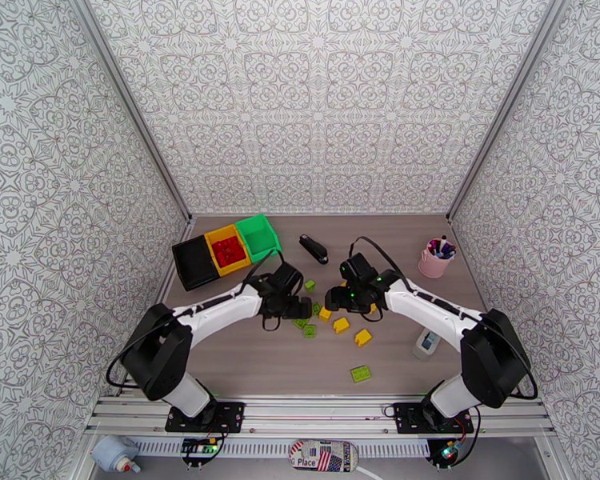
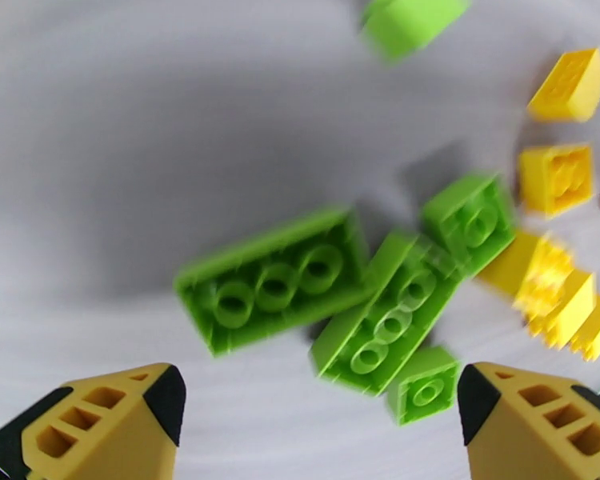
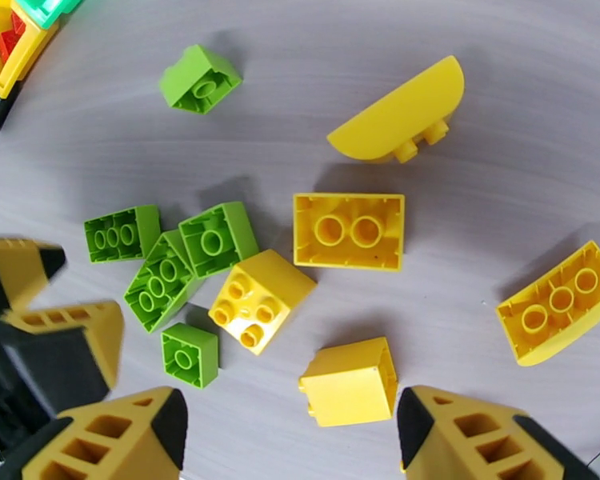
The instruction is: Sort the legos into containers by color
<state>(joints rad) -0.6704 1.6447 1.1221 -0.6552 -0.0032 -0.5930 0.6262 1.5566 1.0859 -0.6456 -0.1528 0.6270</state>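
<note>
Hovering over a scatter of legos [image 1: 341, 324] at mid-table, the left gripper [image 2: 320, 402] stands wide open and empty above lime-green bricks [image 2: 276, 278] that lie hollow side up. The right gripper [image 3: 294, 418], jaws apart and holding nothing, hangs just beside a yellow brick [image 3: 348, 382] among other yellow pieces. One green brick [image 1: 361, 374] lies apart toward the near edge. At far left the black bin [image 1: 192, 262], yellow bin [image 1: 213, 254] and green bin [image 1: 260, 234] sit in a row, with red bricks [image 1: 229, 250] in the yellow one. A black stapler [image 1: 314, 249] lies right of the bins and a pink cup [image 1: 434, 260] stands far right.
</note>
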